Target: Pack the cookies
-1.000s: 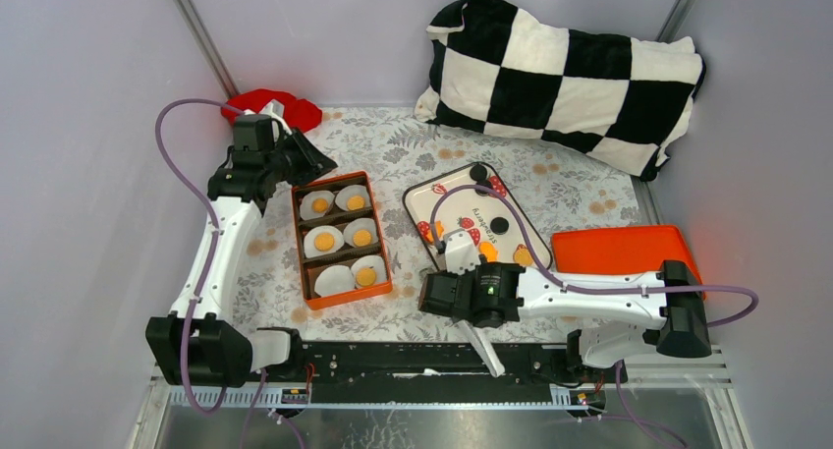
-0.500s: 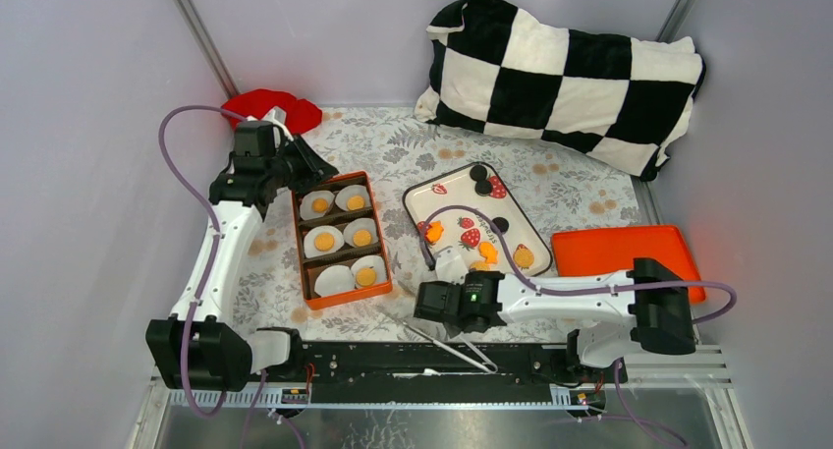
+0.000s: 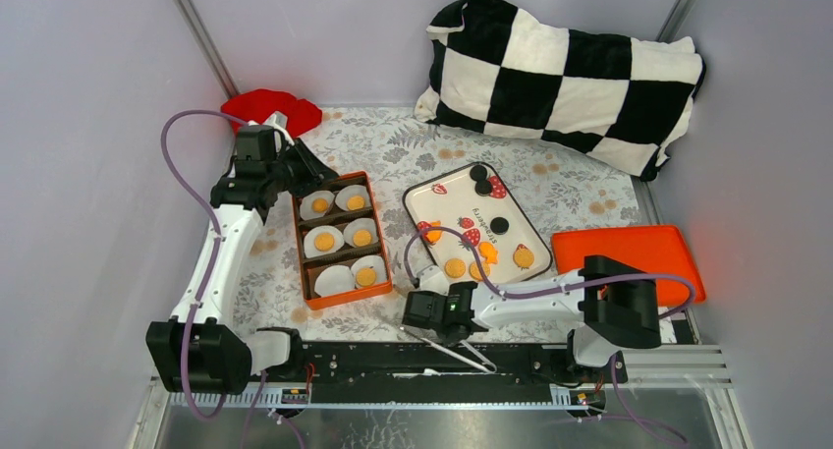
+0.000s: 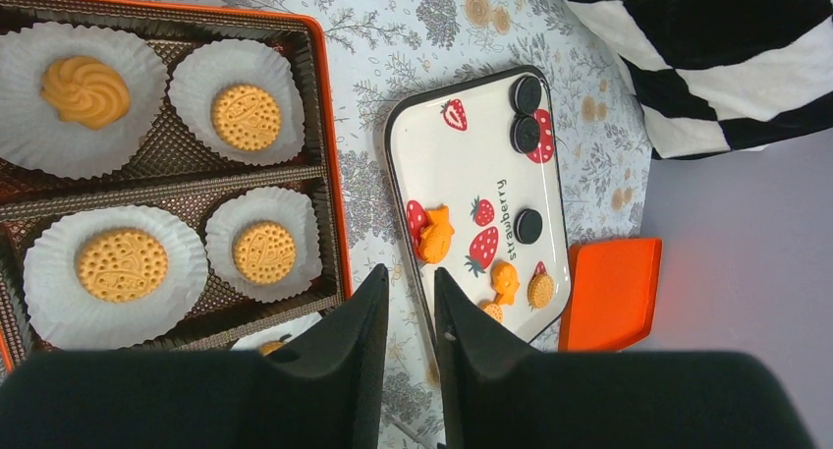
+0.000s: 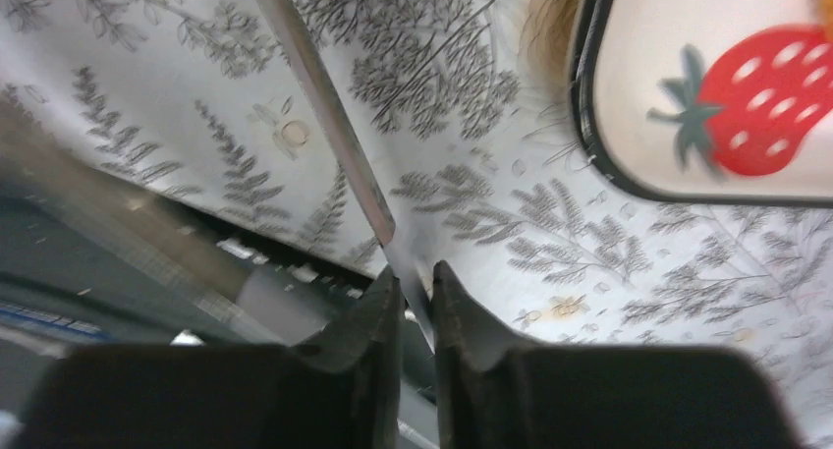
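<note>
The cookies [image 3: 455,268] sit in two places near the middle of the top view. Several golden rounds, a few black discs and some irregular orange pieces lie loose on the white strawberry tray [image 3: 454,201]. Others rest one apiece in white paper cups [image 3: 334,280] inside the orange box [image 3: 349,299] just left of the tray. The right arm [image 3: 530,292] and its purple cable [image 3: 417,257] cross the tray's lower end and partly cover the cookies there. Below the tray's lower left corner, the right gripper [image 5: 415,272] is low over the floral cloth [image 3: 393,144]. Its fingers are drawn close on a thin blade of the metal tongs [image 5: 326,105], whose arms run down over the black rail [image 3: 373,356] at the bottom of the frame. The right wrist view is blurred. The left gripper [image 4: 409,272] hangs at the box's upper left corner, with only a narrow slit between its fingers and nothing in it. An orange lid [image 3: 619,251] lies to the right of the tray. A black-and-white checked pillow [image 3: 560,71] fills the upper right, and a red cloth [image 3: 265,105] sits at the upper left.
</note>
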